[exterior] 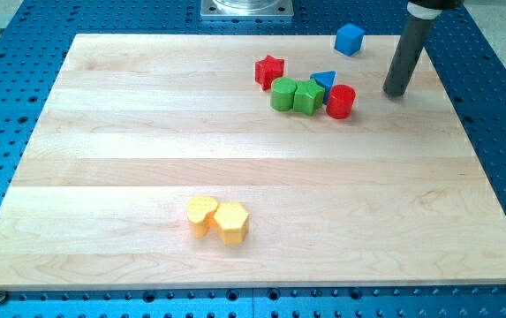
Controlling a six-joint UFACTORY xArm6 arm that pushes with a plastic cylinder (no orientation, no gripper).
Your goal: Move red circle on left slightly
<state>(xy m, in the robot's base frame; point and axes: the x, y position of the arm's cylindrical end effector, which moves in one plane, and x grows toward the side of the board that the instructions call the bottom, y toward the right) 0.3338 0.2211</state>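
Observation:
The red circle stands on the wooden board near the view's top right. It touches a blue triangle and a green block. A green circle sits left of that, and a red star lies above and left of it. My tip is right of the red circle, a short gap away, not touching it.
A blue cube sits near the board's top edge. Two yellow blocks lie together at the lower middle. The wooden board lies on a blue perforated base.

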